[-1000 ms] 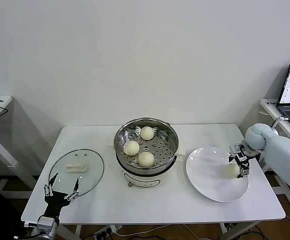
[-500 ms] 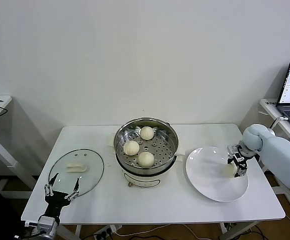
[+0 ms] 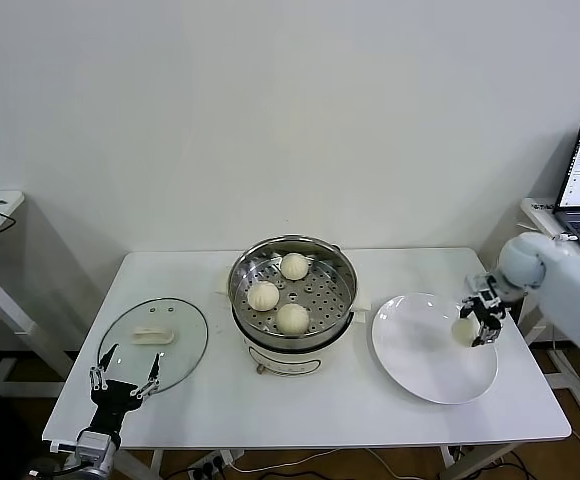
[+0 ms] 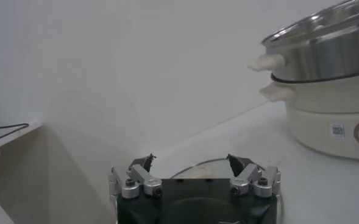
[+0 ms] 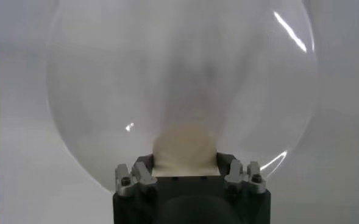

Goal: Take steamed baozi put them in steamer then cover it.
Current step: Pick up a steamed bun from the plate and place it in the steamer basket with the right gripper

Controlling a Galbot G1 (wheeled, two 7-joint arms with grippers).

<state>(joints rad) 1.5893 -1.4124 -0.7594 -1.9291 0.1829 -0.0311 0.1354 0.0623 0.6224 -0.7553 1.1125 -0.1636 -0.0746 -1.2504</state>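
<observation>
White table [image 3: 300, 400] takes up the lower part of the head view, and dead centre on it sits the steamer [image 3: 292, 298], shiny steel pot on a cream base, with three baozi [image 3: 292, 318] already on the perforated tray inside. Off to the robot's right of the pot, just beside it, is a big flat white plate [image 3: 420, 360]. Over on the robot's left side of the table the cover [image 3: 153, 338] lies flat, glass lid with its white handle facing up, well apart from the pot. The right gripper [image 3: 482, 322] is over the far right part of the plate and it's clamped onto the fourth baozi [image 3: 464, 329]; in the right wrist view you can see the bun [image 5: 184, 151] wedged between the two fingers with the plate [image 5: 106, 73] spread out behind it. Can't tell for sure if the bun is touching the plate or just above it. The left gripper [image 3: 123, 379] is parked at the near left edge of the table, right by the near rim of the cover, fingers spread wide with nothing in them.
</observation>
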